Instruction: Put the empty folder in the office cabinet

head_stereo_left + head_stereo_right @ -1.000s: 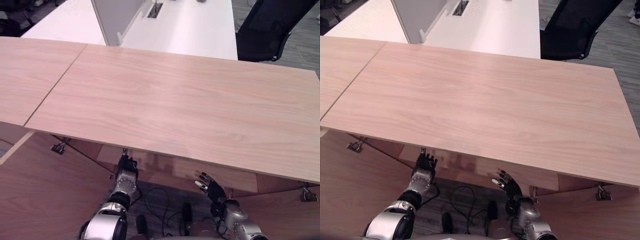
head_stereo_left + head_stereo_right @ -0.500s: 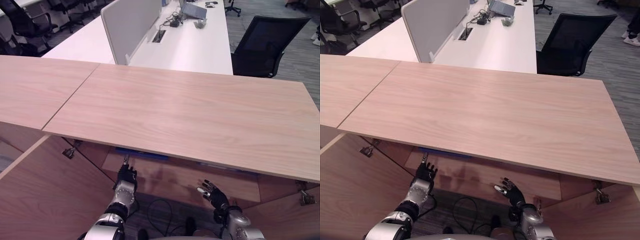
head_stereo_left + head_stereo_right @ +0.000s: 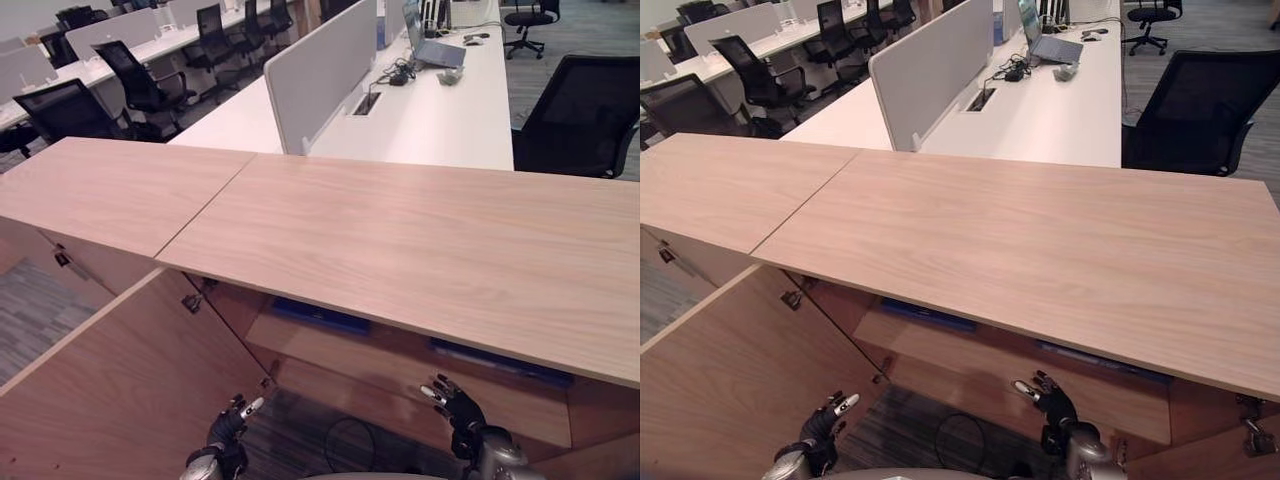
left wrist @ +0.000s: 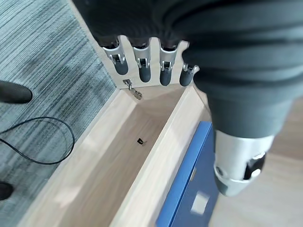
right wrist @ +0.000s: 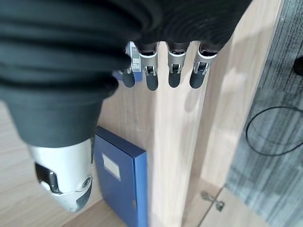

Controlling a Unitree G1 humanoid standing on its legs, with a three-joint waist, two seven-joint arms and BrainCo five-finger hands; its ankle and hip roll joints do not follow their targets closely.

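The low wooden office cabinet with its broad light-wood top stands with its doors swung open; the left door hangs wide, a metal hinge at its upper edge. On the cabinet's upper shelf, just under the top, lie flat blue folders: one blue folder toward the left door side and a second blue folder toward the right end of the shelf. Each wrist view shows a blue folder with a pale label lying flat on that shelf, beside its front edge.

The left hand hangs low in front of the cabinet, beside the open left door, fingers straight and relaxed, holding nothing. The right hand is raised in front of the shelf's edge below the second folder, fingers spread and empty.

Behind the cabinet stands a long white worktop with a grey divider panel and a laptop, and black office chairs beside it.
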